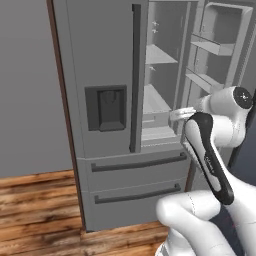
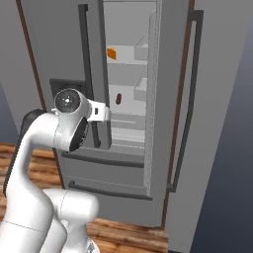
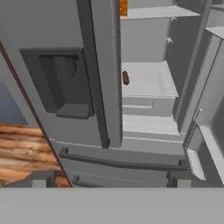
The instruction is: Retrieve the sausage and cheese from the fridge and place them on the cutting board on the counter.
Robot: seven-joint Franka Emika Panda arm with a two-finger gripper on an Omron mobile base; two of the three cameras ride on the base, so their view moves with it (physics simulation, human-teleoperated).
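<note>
Claw spread wide before the open fridge, nothing picked yet

Fridge (image 2: 128,99) stands with its right door swung open and its left door shut, so we judge the task to be at its first reach: neither food has been lifted. Our claw (image 3: 109,181) is released, its two dark tips far apart with nothing between them, and it hangs outside the fridge, above the drawers and facing the edge of the shut left door.

We see the sausage (image 3: 126,78) lying on a pale middle shelf, close beside the inner edge of the shut door, well apart from the claw and farther in. The cheese (image 2: 112,53) sits one shelf higher, also near the left side of the opening; in the hand view only an orange sliver (image 3: 123,7) peeks past the door.

Our next move, as we judge it, calls for shifting right to clear the shut door, rising to the sausage's shelf, then pushing the spread tips in around it. The tight gap beside the door edge looks like the main hazard.
</note>
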